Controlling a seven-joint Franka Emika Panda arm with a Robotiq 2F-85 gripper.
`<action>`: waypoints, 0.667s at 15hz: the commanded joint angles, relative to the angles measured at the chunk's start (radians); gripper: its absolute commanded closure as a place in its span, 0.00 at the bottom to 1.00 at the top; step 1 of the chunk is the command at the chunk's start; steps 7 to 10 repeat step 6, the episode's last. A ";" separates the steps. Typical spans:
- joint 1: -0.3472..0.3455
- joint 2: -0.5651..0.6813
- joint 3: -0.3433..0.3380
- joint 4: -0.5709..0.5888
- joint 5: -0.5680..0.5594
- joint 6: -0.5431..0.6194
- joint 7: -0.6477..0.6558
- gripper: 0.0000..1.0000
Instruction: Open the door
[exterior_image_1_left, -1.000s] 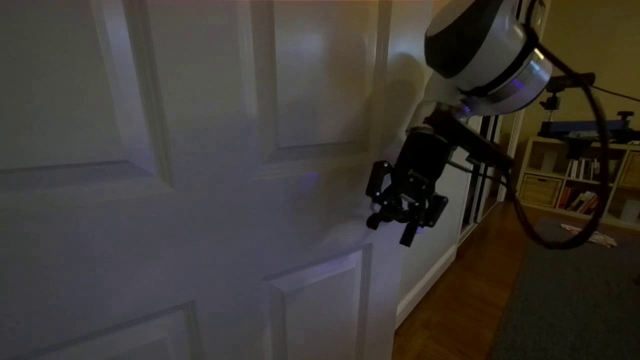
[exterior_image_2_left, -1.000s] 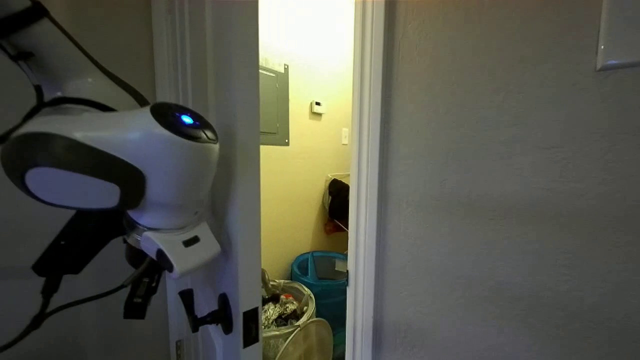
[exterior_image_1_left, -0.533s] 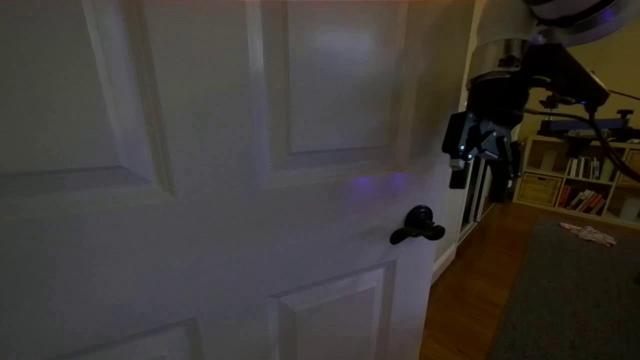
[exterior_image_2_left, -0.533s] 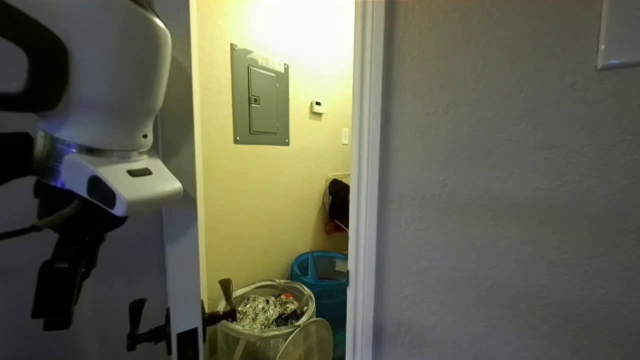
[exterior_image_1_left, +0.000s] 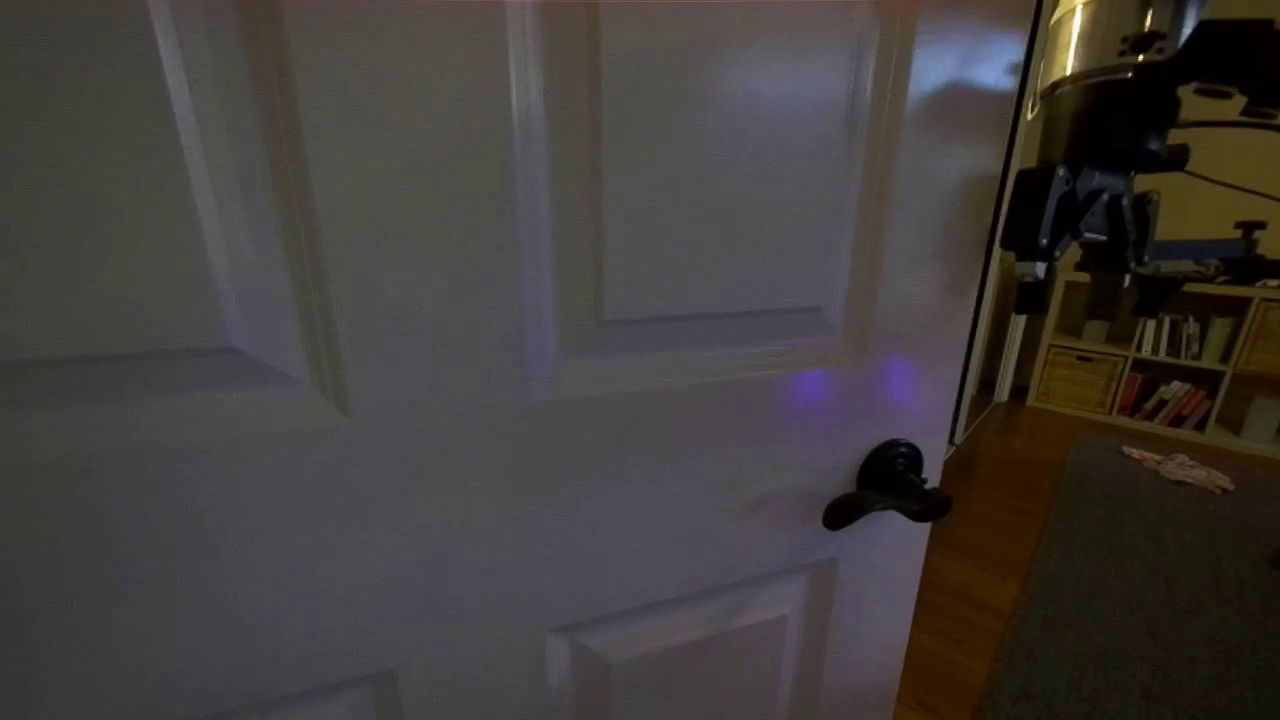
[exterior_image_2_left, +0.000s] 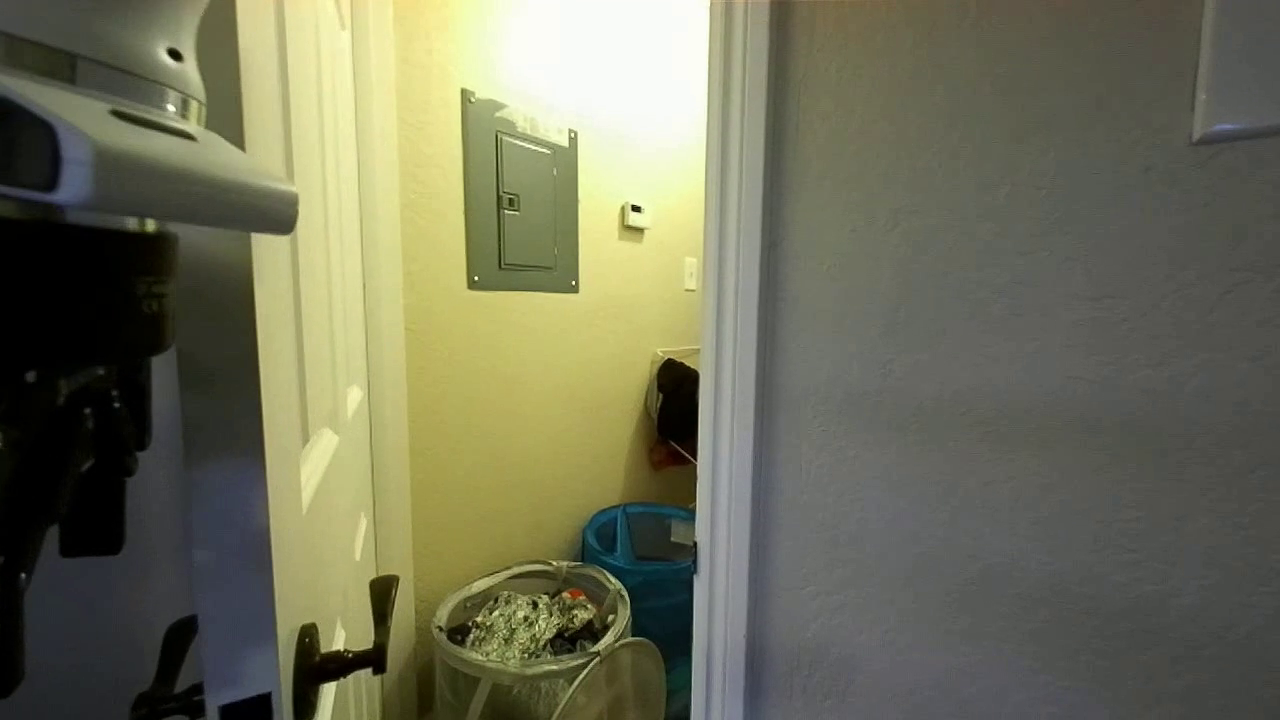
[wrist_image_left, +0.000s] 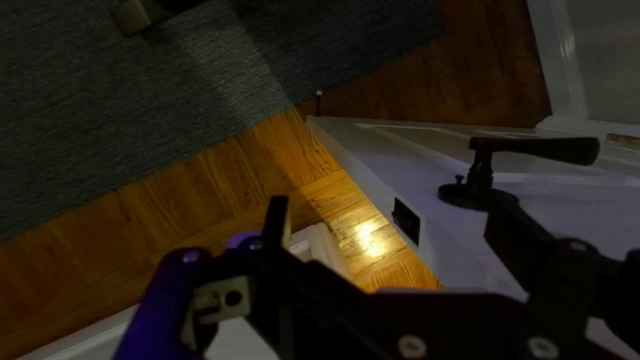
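Note:
The white paneled door (exterior_image_1_left: 640, 470) stands ajar, and its free edge shows in an exterior view (exterior_image_2_left: 225, 450) and in the wrist view (wrist_image_left: 370, 175). Its dark lever handle (exterior_image_1_left: 890, 490) also shows in the wrist view (wrist_image_left: 480, 172). The far-side lever (exterior_image_2_left: 345, 655) shows beyond the door edge. My gripper (exterior_image_1_left: 1068, 285) is in the air above the handle and beyond the door's free edge, apart from the handle. In the wrist view, its fingers (wrist_image_left: 390, 225) are spread wide with nothing between them. The right finger partly covers the handle's base plate.
The door frame (exterior_image_2_left: 735, 400) and a grey wall (exterior_image_2_left: 1000, 400) stand across the opening. A mesh hamper (exterior_image_2_left: 540, 680) and a blue hamper (exterior_image_2_left: 640, 560) stand inside the lit room. A dark rug (wrist_image_left: 125, 100) lies on the wood floor. A bookshelf (exterior_image_1_left: 1150, 350) stands farther off.
The door has swung wider, and the gap into the lit room has grown. My gripper has moved up and away from the door, and the handle it hid in an exterior view now shows.

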 joint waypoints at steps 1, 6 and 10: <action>0.005 -0.062 -0.011 -0.041 -0.036 -0.007 0.016 0.00; 0.012 -0.025 -0.015 -0.018 -0.019 -0.006 0.002 0.00; 0.012 -0.025 -0.015 -0.018 -0.019 -0.006 0.002 0.00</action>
